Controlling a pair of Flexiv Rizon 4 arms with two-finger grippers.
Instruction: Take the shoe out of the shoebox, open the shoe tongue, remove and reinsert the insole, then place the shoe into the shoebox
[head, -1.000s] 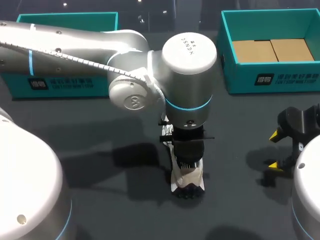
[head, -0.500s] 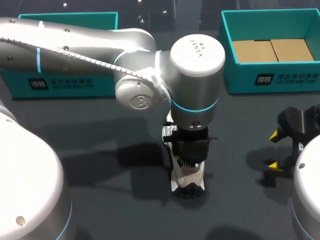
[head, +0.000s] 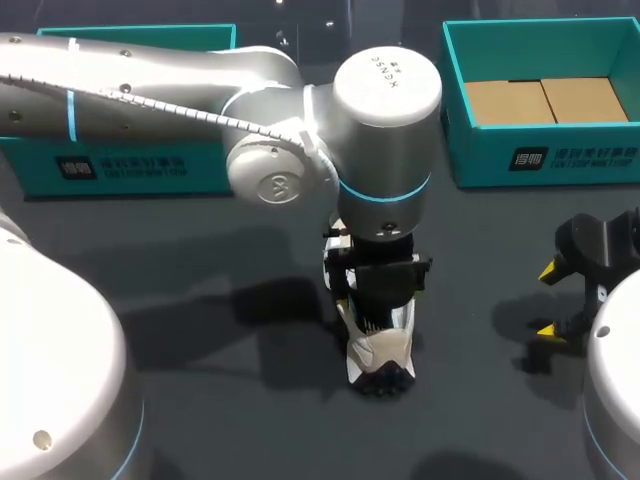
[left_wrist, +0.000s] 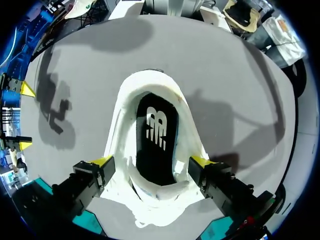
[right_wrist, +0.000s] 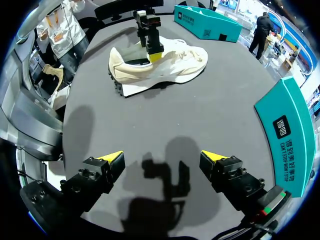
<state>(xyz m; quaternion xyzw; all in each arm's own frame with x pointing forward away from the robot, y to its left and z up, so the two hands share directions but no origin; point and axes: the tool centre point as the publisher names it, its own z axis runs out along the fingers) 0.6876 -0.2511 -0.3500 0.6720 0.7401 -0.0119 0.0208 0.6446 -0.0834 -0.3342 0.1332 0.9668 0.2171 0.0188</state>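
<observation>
At the middle of the surface (head: 230, 400) | white shoe (head: 380, 352) rests on its sole, heel swung slightly right since a second ago | left tool (left_wrist: 151, 161) clamps the shoe's sides | right tool (right_wrist: 165, 156) released, unmoved, well apart

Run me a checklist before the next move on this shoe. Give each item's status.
1. Shoe standing sole down on the table: ok.
2. Left gripper holding it: ok, a yellow tip against each side.
3. Insole inside the shoe: ok, black, showing through the opening.
4. Tongue pulled open: cannot tell.
5. Right gripper open and apart from the shoe: ok.
6. Right-hand teal shoebox open, nothing over it: ok.
</observation>
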